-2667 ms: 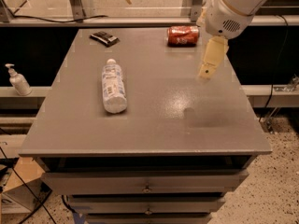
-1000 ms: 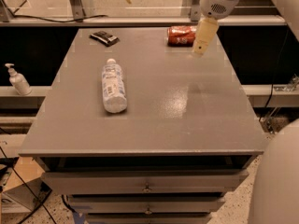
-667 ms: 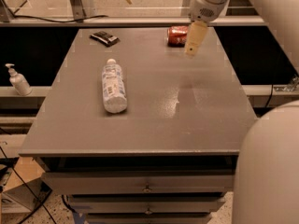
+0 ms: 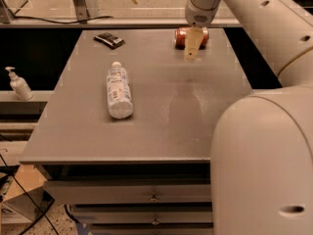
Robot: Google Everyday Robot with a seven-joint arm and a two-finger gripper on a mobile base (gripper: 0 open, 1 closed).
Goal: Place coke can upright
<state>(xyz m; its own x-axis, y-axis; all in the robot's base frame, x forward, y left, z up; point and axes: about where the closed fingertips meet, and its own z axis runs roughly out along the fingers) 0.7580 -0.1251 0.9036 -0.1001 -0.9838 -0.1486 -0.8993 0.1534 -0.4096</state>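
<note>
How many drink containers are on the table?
2: the coke can lies at the far edge, partly behind the gripper; the plastic bottle lies left of centre.

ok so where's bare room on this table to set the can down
Widest bare stretch: table right of the lying bottle, down to the front edge. Crowded at the far edge, where the pincer hangs before the coke can.

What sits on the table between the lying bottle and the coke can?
Nothing: the camera view shows only bare tabletop from the bottle to the coke can. The gripper hangs just in front of the can.
</note>
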